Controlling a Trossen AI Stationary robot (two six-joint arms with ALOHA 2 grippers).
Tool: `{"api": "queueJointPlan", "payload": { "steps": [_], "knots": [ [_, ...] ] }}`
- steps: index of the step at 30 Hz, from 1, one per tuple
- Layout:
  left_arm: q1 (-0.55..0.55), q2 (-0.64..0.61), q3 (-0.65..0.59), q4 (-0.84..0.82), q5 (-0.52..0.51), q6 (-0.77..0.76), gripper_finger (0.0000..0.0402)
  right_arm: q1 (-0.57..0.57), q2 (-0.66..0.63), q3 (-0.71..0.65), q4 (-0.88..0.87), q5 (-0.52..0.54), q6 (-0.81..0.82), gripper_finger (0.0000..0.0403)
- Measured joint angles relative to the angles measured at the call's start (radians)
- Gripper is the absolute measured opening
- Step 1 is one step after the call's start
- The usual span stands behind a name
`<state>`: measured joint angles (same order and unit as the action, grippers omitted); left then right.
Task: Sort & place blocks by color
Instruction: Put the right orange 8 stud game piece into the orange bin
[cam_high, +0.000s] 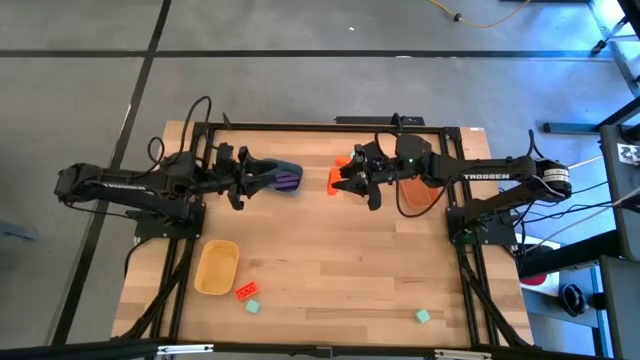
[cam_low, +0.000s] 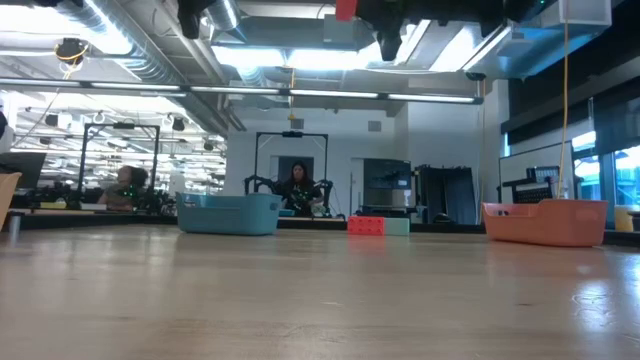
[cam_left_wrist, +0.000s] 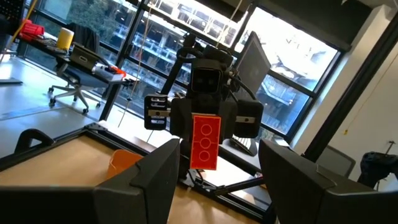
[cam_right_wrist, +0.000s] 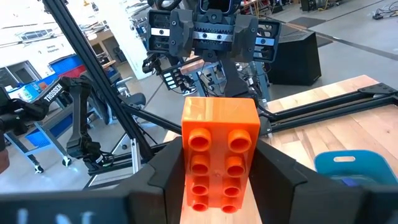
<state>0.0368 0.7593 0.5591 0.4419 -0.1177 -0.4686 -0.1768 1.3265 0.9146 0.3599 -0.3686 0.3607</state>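
- The right gripper squeezes an orange block by its flat sides.
- The block looks light, hard and smooth.
- The left gripper is open and holds nothing.

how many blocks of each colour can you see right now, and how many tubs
Orange-red blocks: 3, one held in the right gripper as orange-red block, one loose orange-red block by the yellow tub, one at the back centre of the table
Mint-green blocks: 3, at and
Purple blocks: at least 2, a cluster in the blue tub, exact number unclear
Tubs: 3, with the orange tub
Total: 8 blocks countable, 3 tubs
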Motion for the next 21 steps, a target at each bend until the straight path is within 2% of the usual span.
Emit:
{"api": "queueJointPlan", "payload": {
  "steps": [8,16,19,21],
  "knots": [
    [0.0,0.0,0.0,0.0,0.005,0.0,0.0212,0.0,0.0,0.002,-0.021,0.009,0.001,0.0142],
    [0.0,0.0,0.0,-0.001,0.024,0.041,0.021,0.0,0.0,0.18,-0.433,0.062,-0.137,0.0142],
    [-0.004,0.0,0.0,-0.006,0.032,0.057,0.0189,0.0,0.0,0.24,-0.515,0.064,-0.184,0.0142],
    [-0.005,0.0,0.0,-0.017,0.034,0.072,0.0161,0.0,0.0,0.262,-0.55,0.064,-0.188,0.0142]
  ]
}}
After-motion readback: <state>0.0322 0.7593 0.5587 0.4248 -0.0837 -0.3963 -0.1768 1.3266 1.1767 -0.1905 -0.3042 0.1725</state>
